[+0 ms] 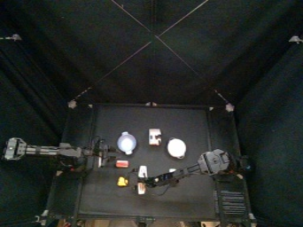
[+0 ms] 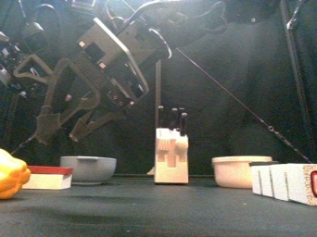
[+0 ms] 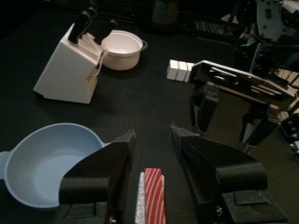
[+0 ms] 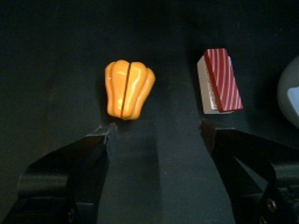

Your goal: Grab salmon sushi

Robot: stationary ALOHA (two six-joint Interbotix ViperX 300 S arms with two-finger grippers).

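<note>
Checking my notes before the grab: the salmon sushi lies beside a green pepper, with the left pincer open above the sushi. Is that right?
Not quite: the pepper is orange-yellow, not green, as the right wrist view shows. The rest holds: the salmon sushi lies beside it, and the left wrist view shows the left pincer open above the sushi.

black curtains (image 1: 71, 44), small black table (image 1: 196, 120)

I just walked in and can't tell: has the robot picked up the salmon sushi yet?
Not yet. The salmon sushi lies on the table beside a yellow pepper, gripped by nothing. The left gripper hovers open right over it, and the right gripper is open nearby. Left to do: lower, close, lift.
</note>
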